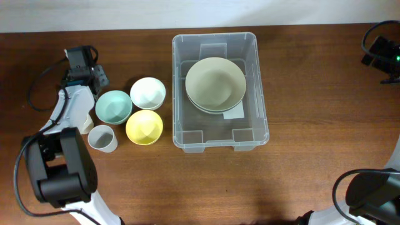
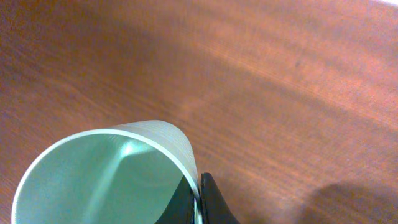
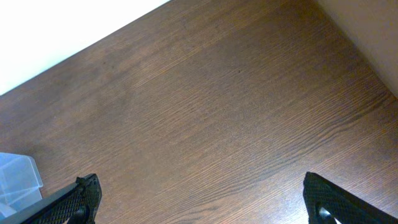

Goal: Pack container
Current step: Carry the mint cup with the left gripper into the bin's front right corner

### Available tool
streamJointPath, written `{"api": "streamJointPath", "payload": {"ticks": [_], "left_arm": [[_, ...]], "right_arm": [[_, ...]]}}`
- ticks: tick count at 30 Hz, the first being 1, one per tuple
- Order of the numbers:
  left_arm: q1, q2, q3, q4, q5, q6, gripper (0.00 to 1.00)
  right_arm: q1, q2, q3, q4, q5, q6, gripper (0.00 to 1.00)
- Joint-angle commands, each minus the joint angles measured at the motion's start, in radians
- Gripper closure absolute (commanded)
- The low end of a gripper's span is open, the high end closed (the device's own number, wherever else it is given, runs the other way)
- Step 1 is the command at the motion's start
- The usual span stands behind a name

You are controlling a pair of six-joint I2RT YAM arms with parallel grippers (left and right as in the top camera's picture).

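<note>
Closest to the left wrist camera, at the bottom of its frame, the left gripper point(image 2: 200, 202) is pinched together on the thin rim of a pale mint-green cup point(image 2: 106, 180), one dark finger inside the wall and one outside. In the overhead view that cup point(image 1: 102, 138) stands at left of centre, with the left arm point(image 1: 62, 165) bent over the lower left corner. The right gripper point(image 3: 202, 196) hangs over bare table point(image 3: 236, 106) with its jaws wide apart.

The container point(image 1: 215, 39) sits upright at centre, slightly right, well apart from both grippers. It is a clear rectangular bin with a rounded rim and moulded ridges inside. A small white label point(image 1: 234, 112) lies on its bottom; no writing on it is legible. Two stacked sage-green bowls point(image 1: 215, 84) rest inside.

Between container and cup sit a teal bowl point(image 1: 113, 106), a white bowl point(image 1: 148, 92) and a yellow bowl point(image 1: 144, 127).
</note>
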Motion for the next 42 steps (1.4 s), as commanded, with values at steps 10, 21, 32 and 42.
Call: {"api": "streamJointPath", "payload": {"ticks": [10,21,32,42], "left_arm": [[-0.261,-0.414,0.101,-0.2,0.286,0.087,0.99],[-0.636,-0.419,0.1,-0.438,0.629,0.463,0.99],[-0.927,-0.308,0.099,-0.531,0.63,0.476,0.99],[-0.967,-0.168,0.099,-0.493,0.613,0.476,0.99]], "right_arm": [[0.0,-0.001,0.003,0.001,-0.002,0.0,0.01],[0.0,-0.001,0.003,0.001,-0.002,0.0,0.01],[0.0,-0.001,0.003,0.001,-0.002,0.0,0.01],[0.0,-0.001,0.003,0.001,-0.002,0.0,0.01]]}}
